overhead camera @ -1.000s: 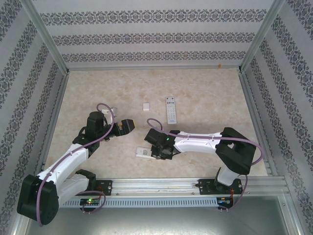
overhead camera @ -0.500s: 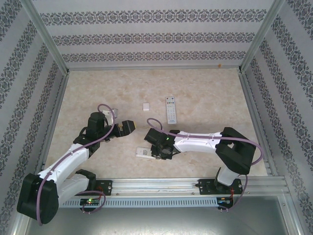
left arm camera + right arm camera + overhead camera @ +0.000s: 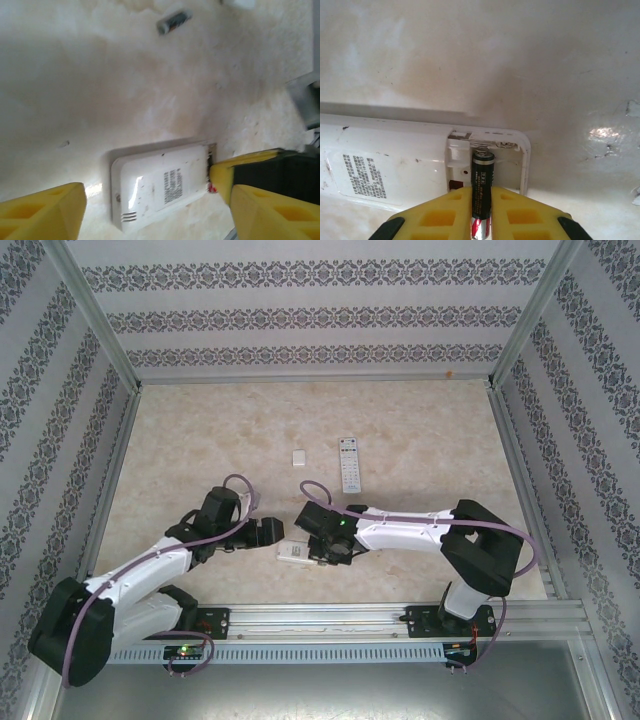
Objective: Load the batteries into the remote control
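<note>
Right gripper [image 3: 481, 200] clamps the battery [image 3: 482, 170], likely light, rigid and slick, by its rear half, nose inside the remote control [image 3: 385, 165]; left gripper [image 3: 155, 200] stands open near it.

A battery [image 3: 482, 182] end-on in the near remote [image 3: 385, 160]; second remote [image 3: 349, 464] behind

Print block on the back of the remote [image 3: 395, 150], fine print down the battery [image 3: 481, 181], neither can be read.
</note>
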Robot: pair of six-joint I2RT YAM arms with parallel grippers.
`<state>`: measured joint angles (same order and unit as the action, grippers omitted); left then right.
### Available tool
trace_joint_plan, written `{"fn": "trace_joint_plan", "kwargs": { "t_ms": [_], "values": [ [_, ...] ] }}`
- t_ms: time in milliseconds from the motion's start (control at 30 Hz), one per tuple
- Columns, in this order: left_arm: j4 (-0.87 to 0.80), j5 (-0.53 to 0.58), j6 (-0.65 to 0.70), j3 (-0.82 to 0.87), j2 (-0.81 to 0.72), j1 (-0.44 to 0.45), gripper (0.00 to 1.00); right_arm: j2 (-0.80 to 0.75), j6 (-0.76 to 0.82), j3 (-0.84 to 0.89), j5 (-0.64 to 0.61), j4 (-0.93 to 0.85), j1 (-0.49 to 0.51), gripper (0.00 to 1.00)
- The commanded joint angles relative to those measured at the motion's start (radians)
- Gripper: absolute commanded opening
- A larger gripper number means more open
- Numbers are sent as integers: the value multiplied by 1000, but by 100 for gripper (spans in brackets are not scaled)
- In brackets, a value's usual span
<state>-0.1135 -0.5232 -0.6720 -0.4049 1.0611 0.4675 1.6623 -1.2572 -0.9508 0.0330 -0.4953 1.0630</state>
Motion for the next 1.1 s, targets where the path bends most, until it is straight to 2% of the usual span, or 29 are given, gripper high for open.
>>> {"fn": "trace_joint_plan", "kwargs": {
  "t_ms": [0,167,300,400,533,633,700,900,1067],
  "values": [
    [-33,0,-39,17,49,30,66,40,15,-5,-12,-3,6,15],
    [45,-93,-59,20,174,51,47,51,47,6,-57,27,6,12],
    [48,-121,-40,1,276,79,37,54,92,14,-118,62,7,9],
    [24,-104,-29,-9,333,86,32,58,113,16,-168,93,21,7],
    [21,-94,-30,-14,359,87,29,95,79,73,-167,199,40,6],
    [19,-89,-33,-27,357,87,29,117,63,88,-149,245,54,6],
    [13,-84,-42,-37,349,86,29,78,85,63,-191,201,62,10],
    [-52,29,-80,-40,263,86,44,-77,104,30,-272,76,42,27],
    [-147,147,-82,-47,158,87,53,-164,177,24,-264,55,-2,30]
  ]
}}
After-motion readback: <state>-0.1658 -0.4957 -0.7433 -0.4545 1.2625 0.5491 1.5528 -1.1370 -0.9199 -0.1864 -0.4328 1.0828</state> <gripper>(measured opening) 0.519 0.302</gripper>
